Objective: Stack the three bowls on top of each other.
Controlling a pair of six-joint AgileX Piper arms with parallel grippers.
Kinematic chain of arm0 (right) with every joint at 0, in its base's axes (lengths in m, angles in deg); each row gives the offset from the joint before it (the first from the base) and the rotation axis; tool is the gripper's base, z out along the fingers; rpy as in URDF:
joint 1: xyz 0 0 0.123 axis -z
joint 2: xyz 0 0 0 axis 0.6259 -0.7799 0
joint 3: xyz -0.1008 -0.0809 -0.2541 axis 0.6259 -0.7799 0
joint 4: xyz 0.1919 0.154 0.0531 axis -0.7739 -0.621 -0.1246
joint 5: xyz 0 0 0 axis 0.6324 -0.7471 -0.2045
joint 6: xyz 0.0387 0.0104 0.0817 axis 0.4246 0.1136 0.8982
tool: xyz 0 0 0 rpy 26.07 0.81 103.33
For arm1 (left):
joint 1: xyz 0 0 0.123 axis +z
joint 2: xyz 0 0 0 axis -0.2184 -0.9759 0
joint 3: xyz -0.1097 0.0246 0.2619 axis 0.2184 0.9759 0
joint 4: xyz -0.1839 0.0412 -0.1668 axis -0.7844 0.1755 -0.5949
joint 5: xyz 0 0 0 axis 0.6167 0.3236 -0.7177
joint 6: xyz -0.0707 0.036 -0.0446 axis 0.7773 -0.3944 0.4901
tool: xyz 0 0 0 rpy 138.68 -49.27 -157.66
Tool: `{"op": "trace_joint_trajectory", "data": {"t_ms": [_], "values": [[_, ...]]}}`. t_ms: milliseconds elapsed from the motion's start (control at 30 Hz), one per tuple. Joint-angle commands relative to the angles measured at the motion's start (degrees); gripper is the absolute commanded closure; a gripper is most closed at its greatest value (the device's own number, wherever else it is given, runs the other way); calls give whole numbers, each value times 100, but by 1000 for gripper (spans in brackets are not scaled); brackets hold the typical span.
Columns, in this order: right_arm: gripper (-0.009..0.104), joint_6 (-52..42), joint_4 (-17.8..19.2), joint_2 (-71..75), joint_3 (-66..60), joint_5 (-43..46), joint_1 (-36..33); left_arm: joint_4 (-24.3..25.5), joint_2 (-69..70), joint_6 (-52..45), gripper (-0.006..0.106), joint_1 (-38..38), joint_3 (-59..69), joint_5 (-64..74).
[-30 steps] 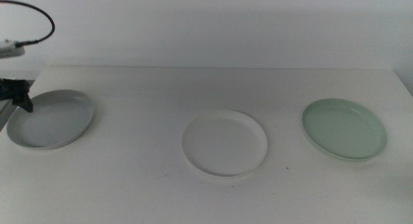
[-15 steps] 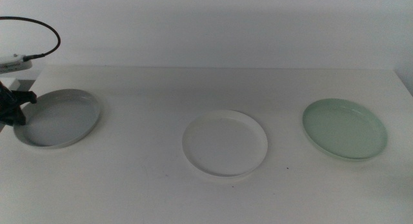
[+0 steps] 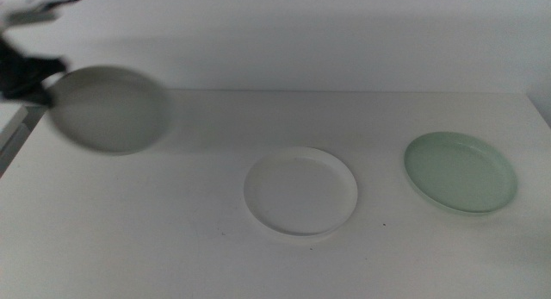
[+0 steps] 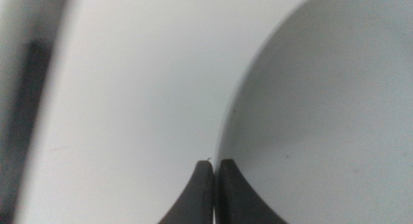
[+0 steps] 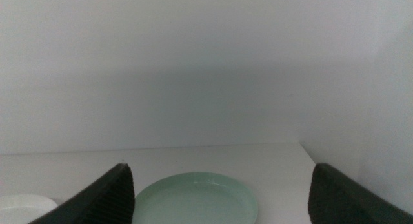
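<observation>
My left pincer [image 3: 41,85] is clenched on the rim of the grey bowl [image 3: 108,109], held in the air at far left. Nothing is stacked yet: the white bowl [image 3: 300,193] sits mid-table, the green bowl [image 3: 461,172] right. My right pincer [image 5: 222,185] waits, spread wide.

The middle view looks forward and down over the whole table [image 3: 198,247], far enough back to take in all 3 bowls, with the back wall at 12 o'clock. The left wrist view sits very close over the grey bowl [image 4: 322,101], sharing only it with the middle view [image 3: 108,109]. The right wrist view looks low and level across the table's right end toward the wall, sharing the green bowl [image 5: 193,198] [image 3: 461,172].
</observation>
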Motion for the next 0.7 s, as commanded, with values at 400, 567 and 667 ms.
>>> {"op": "trace_joint_trajectory", "data": {"t_ms": [400, 567, 667], "values": [[2, -31, 25, 30, -22, 52, 40, -276, -35, 696, 102, -3038, -14, 145], [2, -31, 25, 30, -22, 52, 40, -557, -458, 674, 102, -3195, -14, -1], [2, -31, 25, 30, -22, 52, 40, -769, -731, 519, 102, -3207, -14, -124]]}}
